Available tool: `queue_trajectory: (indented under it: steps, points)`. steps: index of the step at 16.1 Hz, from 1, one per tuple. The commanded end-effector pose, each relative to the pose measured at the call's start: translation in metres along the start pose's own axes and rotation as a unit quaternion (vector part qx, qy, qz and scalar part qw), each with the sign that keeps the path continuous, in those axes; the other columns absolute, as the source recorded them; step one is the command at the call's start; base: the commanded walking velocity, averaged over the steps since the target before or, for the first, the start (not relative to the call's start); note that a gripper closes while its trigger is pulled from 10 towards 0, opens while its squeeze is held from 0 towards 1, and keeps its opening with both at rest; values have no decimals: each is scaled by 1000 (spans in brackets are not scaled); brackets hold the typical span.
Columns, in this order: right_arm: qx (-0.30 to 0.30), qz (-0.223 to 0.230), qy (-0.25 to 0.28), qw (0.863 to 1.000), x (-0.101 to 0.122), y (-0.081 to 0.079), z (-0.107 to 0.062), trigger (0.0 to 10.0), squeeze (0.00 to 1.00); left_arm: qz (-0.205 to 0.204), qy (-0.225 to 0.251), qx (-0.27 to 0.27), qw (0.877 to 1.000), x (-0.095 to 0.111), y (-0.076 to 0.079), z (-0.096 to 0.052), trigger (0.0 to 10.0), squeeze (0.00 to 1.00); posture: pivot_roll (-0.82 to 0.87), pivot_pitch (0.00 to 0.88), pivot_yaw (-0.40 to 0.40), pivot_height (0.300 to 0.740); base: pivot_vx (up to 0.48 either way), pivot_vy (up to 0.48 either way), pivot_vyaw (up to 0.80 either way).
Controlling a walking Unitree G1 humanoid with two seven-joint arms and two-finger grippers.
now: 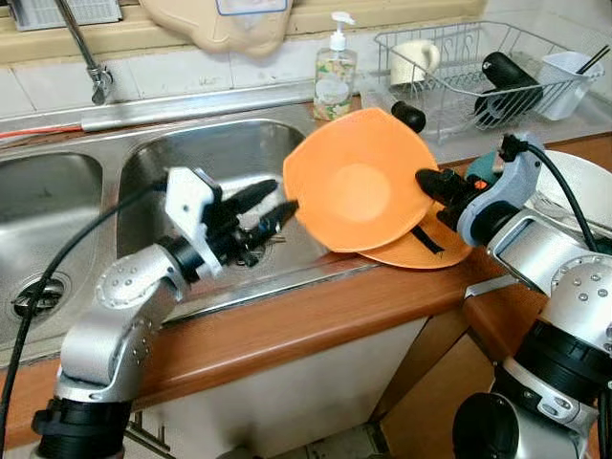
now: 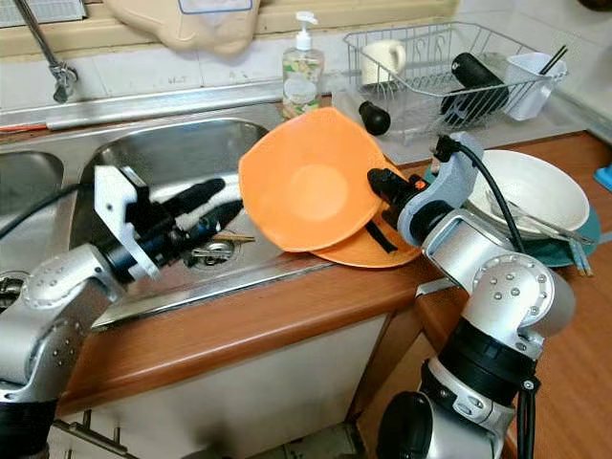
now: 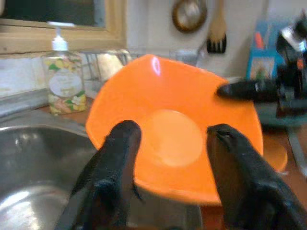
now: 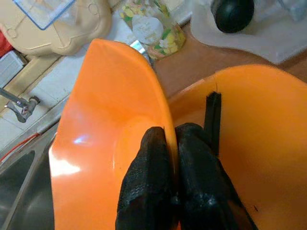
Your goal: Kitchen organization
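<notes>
An orange plate (image 1: 356, 182) is held tilted in the air near the sink's right rim, its hollow side facing left. My right gripper (image 1: 427, 182) is shut on its right rim; in the right wrist view the fingers (image 4: 156, 177) pinch the plate's edge (image 4: 115, 124). A second orange plate (image 1: 421, 251) lies flat on the wooden counter under it, with a black strip across it. My left gripper (image 1: 277, 206) hovers over the sink basin (image 1: 215, 163), open, its fingertips just short of the held plate's left rim. In the left wrist view the plate (image 3: 177, 134) sits beyond the spread fingers (image 3: 117, 167).
A soap dispenser (image 1: 335, 72) stands behind the sink. A wire dish rack (image 1: 478, 67) holds a mug, a black bottle and a white cup. A white bowl with cutlery (image 2: 531, 191) sits on the counter at right. The tap (image 1: 91, 67) is at the back left.
</notes>
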State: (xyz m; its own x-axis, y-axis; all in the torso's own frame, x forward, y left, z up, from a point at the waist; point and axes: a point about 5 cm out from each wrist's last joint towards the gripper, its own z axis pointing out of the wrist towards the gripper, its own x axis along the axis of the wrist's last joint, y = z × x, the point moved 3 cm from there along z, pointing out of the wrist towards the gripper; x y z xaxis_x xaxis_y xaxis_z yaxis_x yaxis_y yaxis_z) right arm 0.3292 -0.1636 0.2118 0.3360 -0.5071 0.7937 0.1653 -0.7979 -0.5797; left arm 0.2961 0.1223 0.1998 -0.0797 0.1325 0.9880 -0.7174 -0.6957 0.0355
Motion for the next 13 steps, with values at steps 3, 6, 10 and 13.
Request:
queue_trajectory:
  steps: [3,6,10,13]
  points:
    - [53,-42,54,996,17,-21,-3,0,0,-50,32,14,998,9,-8,4,10000,337,-108,0,53,740,0,0,0]
    - [81,-41,94,991,27,-31,-8,0,0,-92,40,1,995,8,-7,10,10000,0,-118,0,72,740,0,0,0]
    - [137,-28,133,981,35,-46,-17,0,0,-109,42,2,993,5,-8,19,10000,0,-127,0,84,740,0,0,0]
    - [180,-12,149,972,37,-58,-23,0,0,-109,50,38,992,3,-19,24,10000,0,-132,0,90,740,0,0,0]
